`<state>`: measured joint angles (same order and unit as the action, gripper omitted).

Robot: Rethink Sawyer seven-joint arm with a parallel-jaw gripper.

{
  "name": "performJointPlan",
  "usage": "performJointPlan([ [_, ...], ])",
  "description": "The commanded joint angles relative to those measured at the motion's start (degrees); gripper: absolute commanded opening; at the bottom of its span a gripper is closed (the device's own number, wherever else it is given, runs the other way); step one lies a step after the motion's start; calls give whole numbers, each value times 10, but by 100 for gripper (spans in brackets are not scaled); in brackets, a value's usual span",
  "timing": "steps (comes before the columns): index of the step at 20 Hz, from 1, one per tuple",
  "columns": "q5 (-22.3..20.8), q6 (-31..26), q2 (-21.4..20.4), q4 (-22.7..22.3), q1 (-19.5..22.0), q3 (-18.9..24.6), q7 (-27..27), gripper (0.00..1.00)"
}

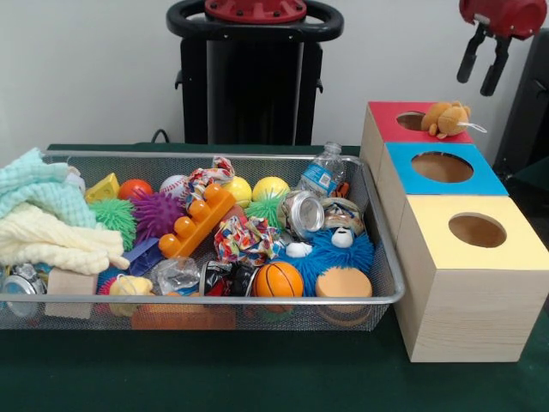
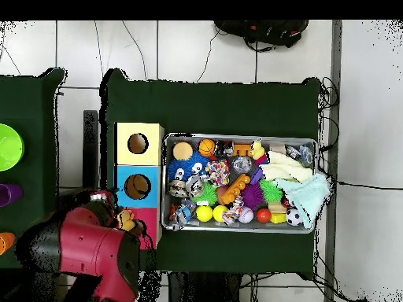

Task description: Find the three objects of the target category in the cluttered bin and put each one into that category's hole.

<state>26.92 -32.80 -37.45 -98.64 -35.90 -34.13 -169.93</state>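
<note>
Claw: the claw (image 1: 483, 60) is being held high above the red-topped box (image 1: 388, 116), its 2 black fingers (image 1: 468, 57) hanging spread apart with nothing between them.
Task's thing: a small orange-brown plush toy (image 1: 445, 118) is being seen lying on the rim of the red box's hole (image 1: 410, 121), partly over the opening and not dropped through; it is judged to be 1 of the 3 target objects.
Boxes: 3 wooden boxes are being shown in a row just beside the bin, topped red, blue (image 1: 443, 167) and yellow (image 1: 476, 230), each with 1 round hole.
Bin: the wire mesh bin (image 1: 214, 302) is being kept full of clutter, including a basketball (image 1: 279, 279), a blue furry toy (image 1: 341, 251), an orange block piece (image 1: 199, 220), a water bottle (image 1: 322, 172) and folded cloths (image 1: 47, 219).
Arm: in the overhead view the red arm (image 2: 90, 248) is being seen covering the red box's end of the row.
Progress: 1 deposit is being judged as nearly made, the toy not yet resting inside the hole.
Remaining: up to 2 more soft toys are being judged as left in the bin; which ones cannot be told for certain.
Desk: the green desk (image 1: 257, 378) is being used to carry bin and boxes.
</note>
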Motion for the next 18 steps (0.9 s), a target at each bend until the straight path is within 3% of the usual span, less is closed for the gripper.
performJointPlan([
  [1, 14, 51, 73, 26, 14, 28, -119, 100],
  [9, 26, 94, 65, -2, 37, 57, -91, 100],
  [18, 33, 67, 62, 5, -2, 56, -110, 100],
])
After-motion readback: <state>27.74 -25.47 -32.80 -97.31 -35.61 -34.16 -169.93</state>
